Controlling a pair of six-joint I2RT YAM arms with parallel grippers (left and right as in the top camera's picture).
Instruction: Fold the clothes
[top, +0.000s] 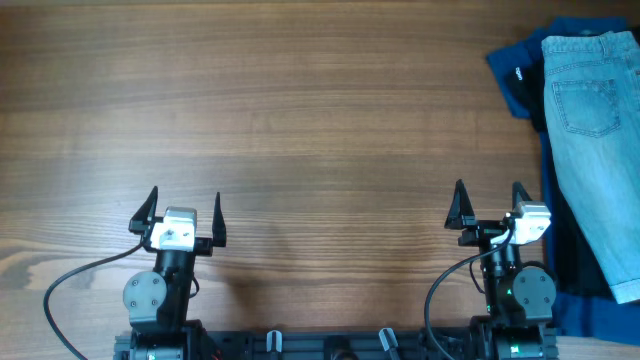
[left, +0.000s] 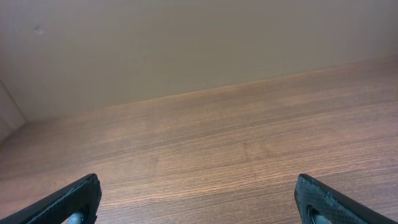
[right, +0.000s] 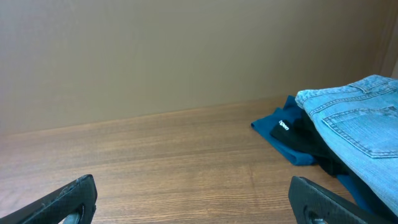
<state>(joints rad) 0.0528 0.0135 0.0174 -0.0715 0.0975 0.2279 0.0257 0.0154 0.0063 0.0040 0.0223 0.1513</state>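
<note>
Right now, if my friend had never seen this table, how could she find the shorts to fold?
Start at the wooden table and go to its right edge. The shorts lie there on top of the other clothes. They are pale, washed-out denim with a stitched back pocket, unlike the black garment and the bright blue garment under them.

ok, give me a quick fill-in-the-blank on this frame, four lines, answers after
1. Seen from the robot, the shorts lie at the table's ____ edge.
2. The left gripper and right gripper are both ____ and hold nothing.
3. The garment sticking out farthest from under the shorts is ____.
4. A stitched back ____ on the shorts faces up.

Missing words: right; open; blue; pocket
</note>
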